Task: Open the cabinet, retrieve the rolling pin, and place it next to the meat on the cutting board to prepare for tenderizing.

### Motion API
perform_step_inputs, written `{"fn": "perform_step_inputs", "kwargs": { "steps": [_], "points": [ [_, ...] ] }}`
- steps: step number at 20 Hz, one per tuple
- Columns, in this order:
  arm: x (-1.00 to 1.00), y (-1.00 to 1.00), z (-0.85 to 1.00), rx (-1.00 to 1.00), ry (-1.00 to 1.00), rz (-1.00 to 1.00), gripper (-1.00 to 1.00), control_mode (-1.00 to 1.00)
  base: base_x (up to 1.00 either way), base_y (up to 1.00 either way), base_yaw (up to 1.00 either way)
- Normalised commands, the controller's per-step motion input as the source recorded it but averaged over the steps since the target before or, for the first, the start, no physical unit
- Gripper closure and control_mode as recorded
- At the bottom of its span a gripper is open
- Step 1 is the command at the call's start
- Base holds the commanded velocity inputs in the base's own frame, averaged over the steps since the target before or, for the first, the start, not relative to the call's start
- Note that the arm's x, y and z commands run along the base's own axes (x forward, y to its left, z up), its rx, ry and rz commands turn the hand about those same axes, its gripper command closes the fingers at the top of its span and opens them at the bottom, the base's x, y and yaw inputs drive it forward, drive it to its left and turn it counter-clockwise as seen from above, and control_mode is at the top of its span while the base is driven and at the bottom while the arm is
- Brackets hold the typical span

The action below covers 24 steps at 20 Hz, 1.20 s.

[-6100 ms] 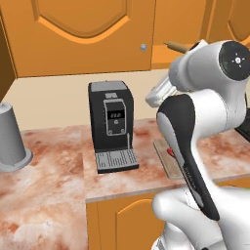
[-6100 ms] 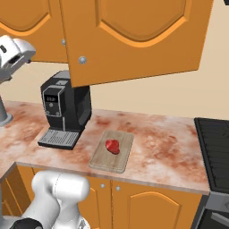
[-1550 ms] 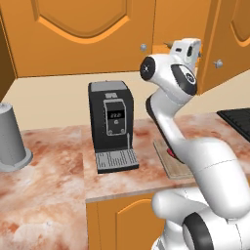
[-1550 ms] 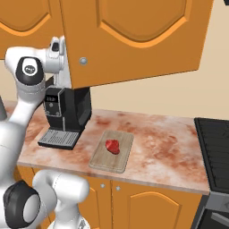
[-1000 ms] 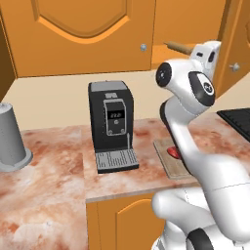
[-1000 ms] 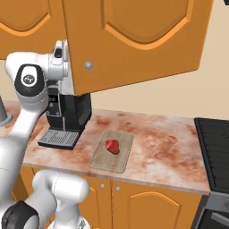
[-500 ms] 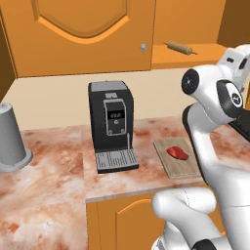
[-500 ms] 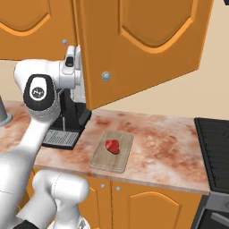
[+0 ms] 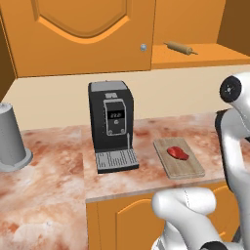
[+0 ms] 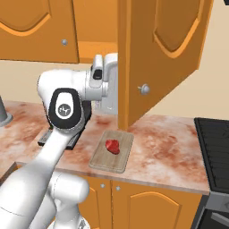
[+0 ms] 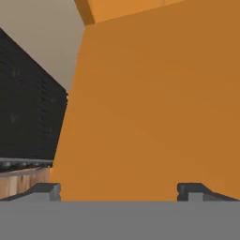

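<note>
1. Up on the open shelf, well above the counter: rolling pin (image 9: pixel 180 48), lying flat, untouched.
2. Swung wide open: cabinet (image 10: pixel 161 53) door, knob facing out.
3. Close behind that door's inner face: gripper (image 11: pixel 125 190), fingers spread wide, empty.
4. Down on the cutting board (image 9: pixel 185 167) beside the coffee machine (image 9: pixel 111 124): meat (image 9: pixel 177 153).

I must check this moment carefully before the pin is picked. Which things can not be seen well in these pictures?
- Gripper, hand view: tips stand wide apart and hold nothing; the bottom edge cuts off the rest.
- Rolling pin, left base view: small and far on the shelf; its pegs are hard to make out.
- Cabinet inside, right base view: the open door hides the shelf.
- Coffee machine, right base view: the arm covers most of it.
</note>
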Motion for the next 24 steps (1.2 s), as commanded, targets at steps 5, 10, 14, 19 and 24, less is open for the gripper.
{"fn": "perform_step_inputs", "kwargs": {
  "steps": [5,10,14,19,24],
  "points": [
    [-0.12,-0.72,-0.05,0.04,0.0,-0.01,-1.0,-1.0,0.0,0.0,0.0],
    [-0.06,-0.5,-0.01,0.05,0.0,-0.02,-1.0,-1.0,0.0,0.0,0.0],
    [-0.03,-0.22,0.0,0.06,0.0,-0.01,-1.0,-1.0,0.0,0.0,0.0],
    [0.0,-0.13,0.0,0.06,0.0,0.0,-1.0,-1.0,0.0,0.0,0.0],
    [0.05,-0.05,0.0,0.08,0.01,-0.01,-1.0,-1.0,0.0,0.0,0.0]
  ]
}}
